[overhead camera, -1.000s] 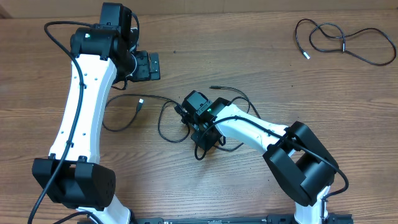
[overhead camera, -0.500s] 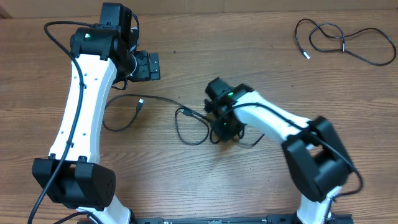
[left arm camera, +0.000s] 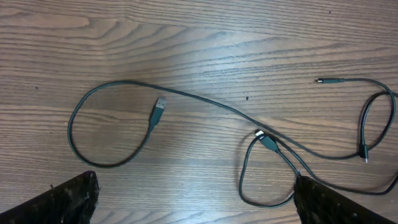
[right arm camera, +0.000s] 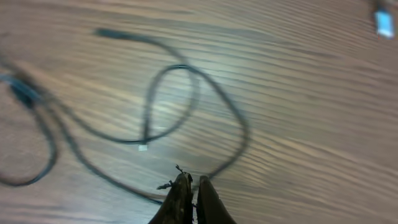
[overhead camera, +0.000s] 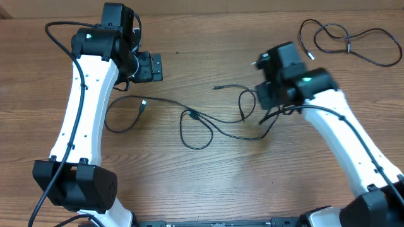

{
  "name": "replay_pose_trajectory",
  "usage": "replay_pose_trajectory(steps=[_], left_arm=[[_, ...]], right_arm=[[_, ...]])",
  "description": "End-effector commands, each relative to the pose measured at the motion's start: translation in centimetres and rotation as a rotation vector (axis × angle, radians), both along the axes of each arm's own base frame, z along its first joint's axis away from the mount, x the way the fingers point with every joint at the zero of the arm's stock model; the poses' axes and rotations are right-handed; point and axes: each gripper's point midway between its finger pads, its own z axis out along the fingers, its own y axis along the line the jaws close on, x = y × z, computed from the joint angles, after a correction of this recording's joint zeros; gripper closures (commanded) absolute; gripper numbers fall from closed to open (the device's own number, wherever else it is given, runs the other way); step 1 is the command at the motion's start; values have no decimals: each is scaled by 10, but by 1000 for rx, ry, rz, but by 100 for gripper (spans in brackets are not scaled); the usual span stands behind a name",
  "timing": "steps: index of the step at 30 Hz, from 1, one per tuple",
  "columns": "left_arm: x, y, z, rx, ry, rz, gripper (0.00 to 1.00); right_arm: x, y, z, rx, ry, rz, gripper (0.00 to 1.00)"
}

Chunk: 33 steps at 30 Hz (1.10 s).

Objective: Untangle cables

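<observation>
Overhead view: thin black cords with silver-tipped plugs [overhead camera: 191, 115], mid-table on the wood-grain tabletop [overhead camera: 208, 189]. A second ago they were bunched beneath the right gripper [right arm camera: 191, 185]; now they are drawn into loose loops. That gripper, fingers shut on nothing, has swung rightward. Left gripper [left arm camera: 199, 202]: fingers apart, idle. Judgement: knot loosening, crossings remain.

Smooth, matt wood-grain table [left arm camera: 186, 37]; cables [left arm camera: 267, 140] in matt black rubbery sheath; silvery metal plug [left arm camera: 160, 103] on them.

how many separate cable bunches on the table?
2. A looped bunch at the far right corner; a tangle spread across the centre. Strands under the right arm may be hidden.
</observation>
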Motion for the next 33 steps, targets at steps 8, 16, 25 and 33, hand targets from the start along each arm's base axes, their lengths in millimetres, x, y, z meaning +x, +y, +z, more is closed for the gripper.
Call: replay_pose_trajectory(steps=[8, 16, 25, 33], left_arm=[[0, -2, 2, -2, -9, -30, 0], [0, -2, 2, -2, -9, -30, 0], [0, -2, 2, -2, -9, -30, 0], [-1, -3, 2, -2, -9, -30, 0]], right_arm=[[-17, -19, -1, 7, 84, -47, 38], [-62, -18, -40, 32, 279, -68, 29], [-102, -21, -87, 83, 440, -338, 62], [-88, 12, -93, 340, 459, -594, 0]])
